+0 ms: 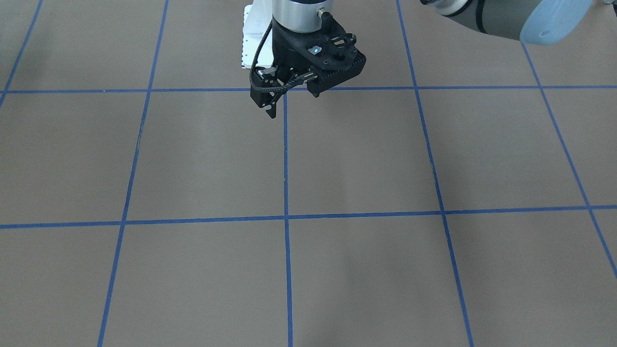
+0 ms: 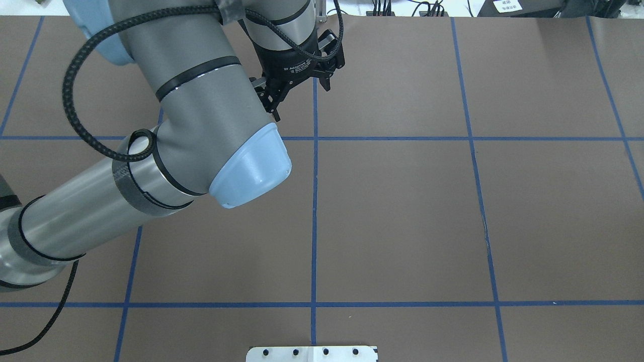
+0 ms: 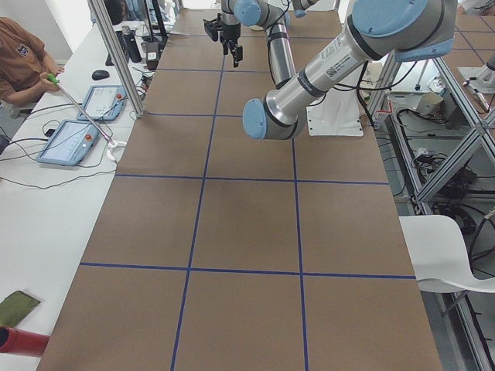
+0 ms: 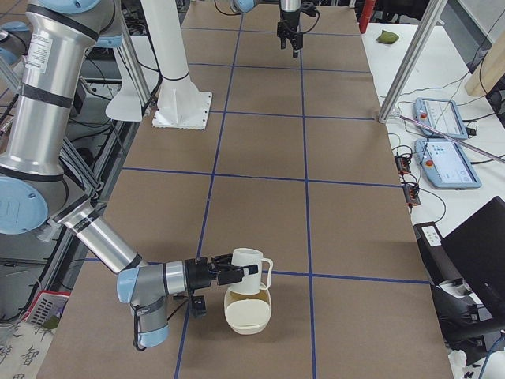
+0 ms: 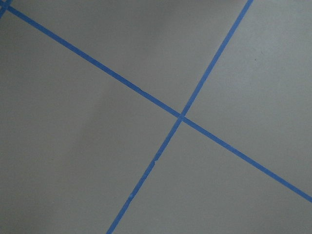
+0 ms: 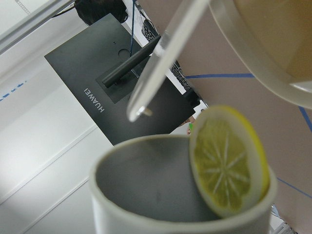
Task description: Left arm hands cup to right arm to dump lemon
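Item one, the left arm (image 2: 201, 90): we log it entering the overhead view from 9 o'clock and reaching to 12 o'clock. The left gripper (image 2: 300, 98) hangs there above the bench (image 2: 402, 211), its fingers spread and nothing between them. It is over a crossing of the blue tape lines (image 5: 181, 117), and its wrist view shows only that crossing and bare brown surface. Item two, the right arm (image 4: 99, 237): in the exterior right view it lies low at 7 o'clock, its forearm pointing toward 3 o'clock. The right gripper (image 4: 237, 272) meets the side of the cup (image 4: 251, 260). This gripper shows clearly in that side view alone, and its fingers are pressed on the cup. Item three, the cup: cream-white, off the bench, its handle toward 3 o'clock in that view. It sits directly above a cream bowl (image 4: 248, 316) that rests on the bench, and we cannot tell whether the two touch. Item four, the lemon (image 6: 228, 163): a yellow slice standing on edge inside the cup's grey mouth, against the rim at 3 o'clock in the right wrist view, with the bowl's rim at 1 o'clock beyond it. Item five, surroundings: two tablets (image 4: 446, 142) on the white side table at 3 o'clock.
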Robot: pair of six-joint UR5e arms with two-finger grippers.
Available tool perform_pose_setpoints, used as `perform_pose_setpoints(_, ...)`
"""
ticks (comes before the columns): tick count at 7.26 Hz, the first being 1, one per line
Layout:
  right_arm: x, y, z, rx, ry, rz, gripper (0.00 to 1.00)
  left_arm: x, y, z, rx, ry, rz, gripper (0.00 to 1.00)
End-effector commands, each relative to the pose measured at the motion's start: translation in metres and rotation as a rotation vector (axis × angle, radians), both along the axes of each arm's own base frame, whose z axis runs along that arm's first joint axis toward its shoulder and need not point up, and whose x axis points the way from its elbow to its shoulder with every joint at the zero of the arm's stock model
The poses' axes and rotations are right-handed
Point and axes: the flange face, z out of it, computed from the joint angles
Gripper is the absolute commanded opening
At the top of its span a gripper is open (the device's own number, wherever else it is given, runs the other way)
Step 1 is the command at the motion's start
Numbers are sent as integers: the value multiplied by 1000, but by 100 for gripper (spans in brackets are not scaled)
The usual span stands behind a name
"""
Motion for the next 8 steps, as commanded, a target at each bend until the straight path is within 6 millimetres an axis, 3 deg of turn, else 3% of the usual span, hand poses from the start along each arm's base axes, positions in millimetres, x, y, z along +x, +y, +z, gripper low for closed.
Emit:
perform_pose_setpoints(1, 1, 0, 0, -3, -28, 3, 19, -2, 0, -1, 2, 2, -2, 100)
perform_pose_setpoints(4, -1, -8, -14, 33, -53, -2, 17, -4, 0, -1, -3, -4, -4, 100)
perform_pose_setpoints(8, -22, -77, -86, 75, 211, 5, 17, -5, 3, -4, 1, 2, -1, 100)
